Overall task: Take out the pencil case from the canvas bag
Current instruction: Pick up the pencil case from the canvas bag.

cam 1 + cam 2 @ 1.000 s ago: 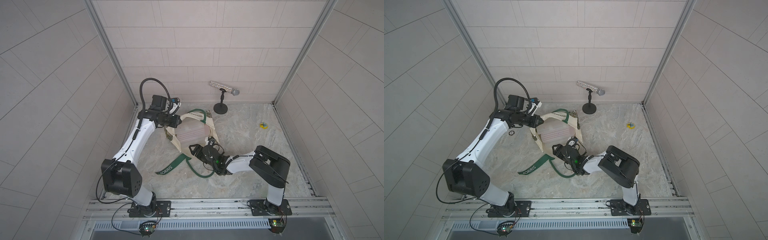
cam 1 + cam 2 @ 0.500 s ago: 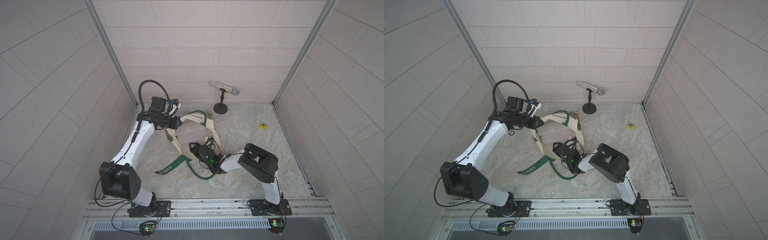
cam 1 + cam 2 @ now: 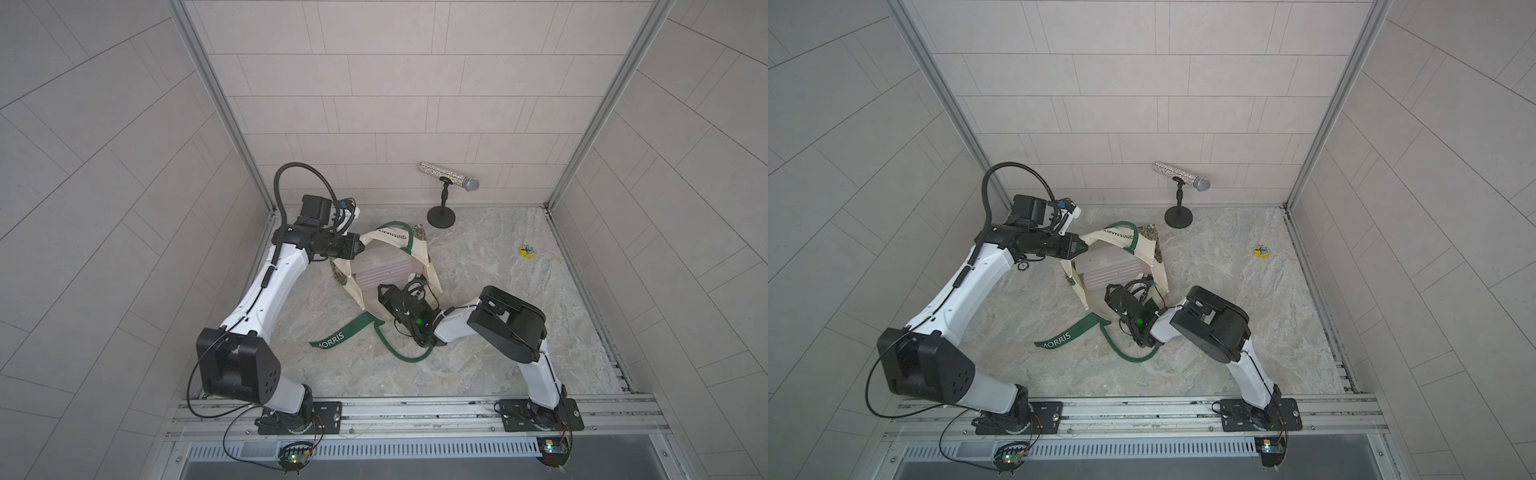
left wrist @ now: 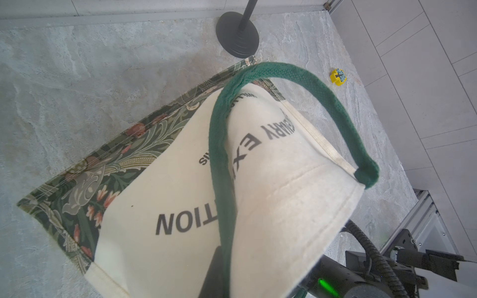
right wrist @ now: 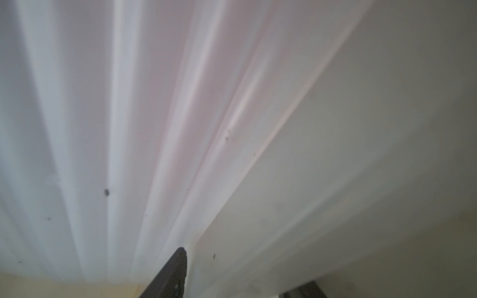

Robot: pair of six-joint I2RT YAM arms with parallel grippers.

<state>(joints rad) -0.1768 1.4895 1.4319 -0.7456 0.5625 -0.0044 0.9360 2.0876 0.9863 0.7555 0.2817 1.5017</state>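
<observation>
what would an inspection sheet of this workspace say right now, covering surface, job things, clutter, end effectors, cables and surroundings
surface: marble-look tabletop, bag near its middle
job's things: canvas bag with mouth open, its MORRIS strap trailing on the tabletop; translucent pink pencil case inside the mouth, not yet out
clutter: microphone on a stand at the back; small yellow object toward the right
end effectors: left end effector shut on the bag's rim; right end effector in the mouth at the pencil case, grip unclear
cables: black hose arcs above the left arm; thin cable loops by its base
surroundings: tiled walls on three sides; metal rail in front
</observation>
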